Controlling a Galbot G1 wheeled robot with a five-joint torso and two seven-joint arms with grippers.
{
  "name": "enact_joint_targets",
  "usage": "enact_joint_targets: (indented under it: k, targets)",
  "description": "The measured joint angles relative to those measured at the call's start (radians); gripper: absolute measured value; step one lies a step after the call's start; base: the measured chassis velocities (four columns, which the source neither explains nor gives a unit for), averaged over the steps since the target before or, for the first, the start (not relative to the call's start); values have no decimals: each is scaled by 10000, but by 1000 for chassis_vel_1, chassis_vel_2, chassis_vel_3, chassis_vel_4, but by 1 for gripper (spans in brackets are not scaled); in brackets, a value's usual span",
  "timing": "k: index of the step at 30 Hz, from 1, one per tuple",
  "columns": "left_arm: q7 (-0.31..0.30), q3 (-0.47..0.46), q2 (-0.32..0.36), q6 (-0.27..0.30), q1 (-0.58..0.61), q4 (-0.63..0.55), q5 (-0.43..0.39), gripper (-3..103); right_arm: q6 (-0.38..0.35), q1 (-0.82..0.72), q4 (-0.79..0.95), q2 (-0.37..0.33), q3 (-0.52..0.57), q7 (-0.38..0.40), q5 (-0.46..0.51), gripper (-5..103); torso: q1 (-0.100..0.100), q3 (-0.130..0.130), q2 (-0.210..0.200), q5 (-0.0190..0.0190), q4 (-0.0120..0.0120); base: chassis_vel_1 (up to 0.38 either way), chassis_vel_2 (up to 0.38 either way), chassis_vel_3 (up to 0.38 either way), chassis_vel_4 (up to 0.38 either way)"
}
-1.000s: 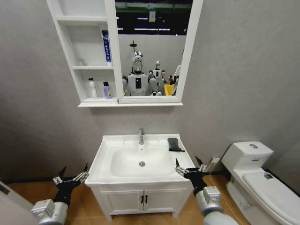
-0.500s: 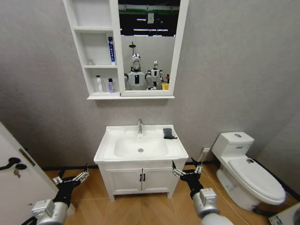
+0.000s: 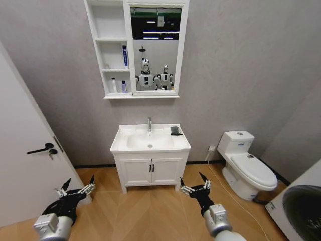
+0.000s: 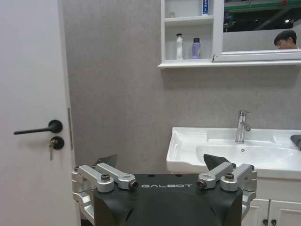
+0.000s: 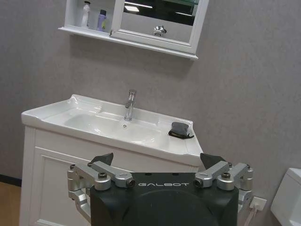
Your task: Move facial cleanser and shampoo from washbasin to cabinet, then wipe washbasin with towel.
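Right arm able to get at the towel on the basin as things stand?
Probably not. The right gripper hangs open, high over the floor and well short of the washbasin. The towel lies at the basin's back right corner, unobstructed, but the robot stands too far off.

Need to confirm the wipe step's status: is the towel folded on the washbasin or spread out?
Folded. The towel sits as a small compact dark bundle on the washbasin rim, beside the tap; neither gripper touches it.
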Motion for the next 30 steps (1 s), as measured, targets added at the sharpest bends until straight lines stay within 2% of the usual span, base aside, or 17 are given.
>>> enact_joint_targets:
  k: [2,3,5,7,8,11,13,14,16,23,30]
  targets:
    - [0,1,1,1,0,3,0,100,96,-20,1,-3,-19,-221,0,100,2,0,0,-38,-1,334,-371,-349,356]
    - [0,1,1,1,0,3,0,100,96,-20,1,-3,-19,-221,0,100,2,0,0,-38,-1,334,-368,-347,356]
    - [0,0,0,1,1,0,0,100,393,-18,-77,1,40,-625,-2,100,0,1,-1,-1,-3,361,-354,-344,319]
    - [0,0,0,1,1,0,0,100,559,29,-142,1,74,-721,3,100,-1,0,0,-8,-1,362,-326,-332,325]
    - [0,1,0,2,1,3,0,100,677,97,-203,-6,131,-786,-10,100,-5,-3,2,-38,0,256,-326,-277,295]
    - [-15,-2,0,1,4,1,0,100,721,159,-266,-19,190,-820,-75,100,-11,-4,5,-11,3,260,-107,-251,171]
    - [-16,-3,0,2,4,2,0,100,723,164,-269,-21,196,-822,-83,100,-11,-3,5,-13,4,131,-66,-158,110]
    - [-15,0,0,1,2,2,0,100,726,170,-271,-21,204,-823,-95,100,-10,-3,4,-23,-7,-12,-30,-70,73]
    - [-6,2,0,2,1,1,0,100,726,171,-275,-22,210,-823,-98,100,-7,-2,3,-13,-8,-80,-31,-39,14]
    - [-6,2,0,1,-2,2,0,100,726,184,-276,-22,215,-820,-101,100,15,5,-7,-18,4,-52,11,100,-33]
    - [-6,1,0,1,0,2,0,100,726,178,-276,-19,215,-813,-102,100,-1,-1,-1,-19,-1,9,11,-17,-8]
